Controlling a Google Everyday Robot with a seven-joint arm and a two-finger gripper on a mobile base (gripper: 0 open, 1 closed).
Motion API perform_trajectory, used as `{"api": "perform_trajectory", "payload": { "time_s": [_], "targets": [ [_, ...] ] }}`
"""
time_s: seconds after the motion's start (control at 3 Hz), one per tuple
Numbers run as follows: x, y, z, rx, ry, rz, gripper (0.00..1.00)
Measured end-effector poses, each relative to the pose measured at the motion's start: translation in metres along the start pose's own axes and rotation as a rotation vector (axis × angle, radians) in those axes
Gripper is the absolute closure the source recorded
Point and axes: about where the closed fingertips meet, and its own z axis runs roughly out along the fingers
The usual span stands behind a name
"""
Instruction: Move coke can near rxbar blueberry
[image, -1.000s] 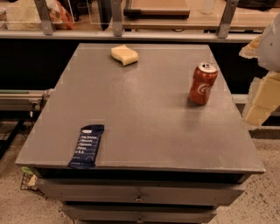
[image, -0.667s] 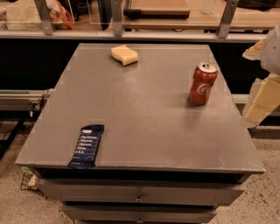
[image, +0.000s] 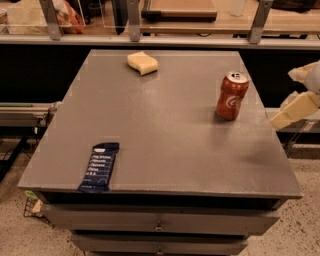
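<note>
The gripper (image: 294, 110) sits at the right edge of the view, off the tabletop (image: 165, 130) and to the right of the can (image: 232, 96). The frame cuts it off, so only pale cream parts of it show. The can's far side is hidden, and its white logo shows only in part. The light lettering on the blue snack bar (image: 99, 167) is too small to read. The drawers (image: 160, 226) under the tabletop are cut off at the bottom edge, and the shelf (image: 200, 25) behind is cut off along the top.
</note>
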Motion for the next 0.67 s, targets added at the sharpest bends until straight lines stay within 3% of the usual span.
{"api": "perform_trajectory", "payload": {
  "time_s": [0.67],
  "targets": [
    [-0.028,-0.011,0.036,0.026,-0.255,0.08,0.0]
  ]
}}
